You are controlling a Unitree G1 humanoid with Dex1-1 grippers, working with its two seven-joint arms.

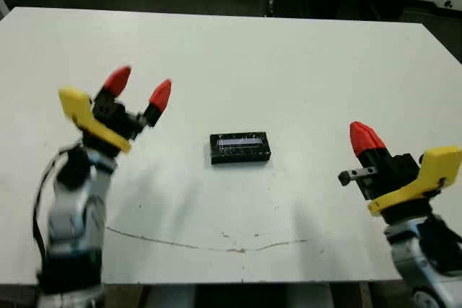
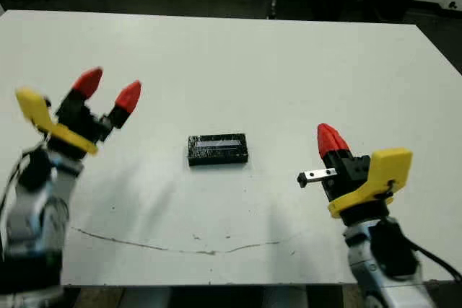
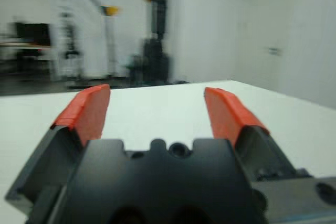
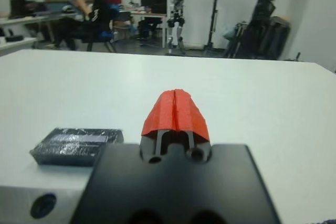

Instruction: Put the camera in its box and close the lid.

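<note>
The small black box with the shiny flat lid (image 1: 240, 147) sits shut mid-table between my spread-open left gripper (image 1: 138, 86) and pinched-together empty right gripper (image 1: 367, 138), so I think nothing's left to do.

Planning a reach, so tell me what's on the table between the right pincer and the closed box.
Nothing: only bare white table lies between the right pincer and the box, seen in the right eye view.

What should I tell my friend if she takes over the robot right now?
Left gripper: open, empty, raised over the table's left side.
Right gripper: shut, empty, on the right.
The box sits mid-table between them with its lid on; the camera can't be seen, presumably inside.
Done: the box looks closed.
Left: probably nothing, maybe check the lid sits flush.
</note>
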